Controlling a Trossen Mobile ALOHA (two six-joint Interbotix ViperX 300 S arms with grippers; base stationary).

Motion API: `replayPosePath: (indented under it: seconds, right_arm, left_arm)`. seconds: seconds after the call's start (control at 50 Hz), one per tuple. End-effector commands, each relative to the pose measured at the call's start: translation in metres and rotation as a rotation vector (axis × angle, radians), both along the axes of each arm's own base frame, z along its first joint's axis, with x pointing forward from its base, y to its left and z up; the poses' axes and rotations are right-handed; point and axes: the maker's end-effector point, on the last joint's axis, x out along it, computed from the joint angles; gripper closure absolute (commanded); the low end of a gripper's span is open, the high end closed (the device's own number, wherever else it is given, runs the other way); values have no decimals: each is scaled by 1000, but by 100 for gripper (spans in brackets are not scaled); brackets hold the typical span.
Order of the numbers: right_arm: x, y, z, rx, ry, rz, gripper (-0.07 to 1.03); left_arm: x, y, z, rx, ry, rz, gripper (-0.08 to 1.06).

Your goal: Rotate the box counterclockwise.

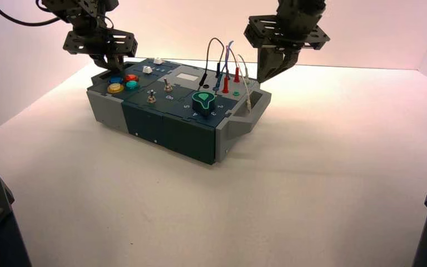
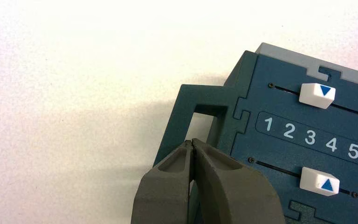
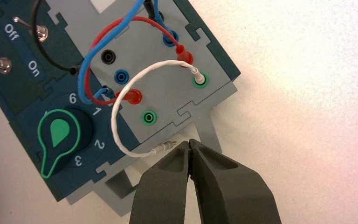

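While having the box in between, on the table, reaching with the left gripper over the far-left end handle, and with the right gripper near the right end handle, equally close. Seeing the long axis running from far left to near right, so probably needing to swing the right end away. Showing fingers fully together on both, gripping nothing; not being able to tell any touch on the handles.
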Motion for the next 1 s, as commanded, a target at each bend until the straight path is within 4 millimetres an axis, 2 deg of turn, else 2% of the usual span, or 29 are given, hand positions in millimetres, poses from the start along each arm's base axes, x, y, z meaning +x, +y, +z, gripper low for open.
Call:
replayPosePath:
  seconds: [0.02, 0.26, 0.6, 1.0]
  right_arm:
    - [5, 4, 2, 13, -12, -8, 98]
    - [3, 9, -12, 1, 9, 3, 98]
    - [-2, 17, -44, -35, 80, 24, 98]
    - [13, 24, -53, -69, 126, 59, 98]
  left_arm:
    - [10, -2, 18, -7, -50, 0, 100]
    - [10, -2, 18, -7, -48, 2, 101]
    - [10, -2, 17, -7, -48, 2, 100]
    - [6, -2, 15, -7, -36, 1, 101]
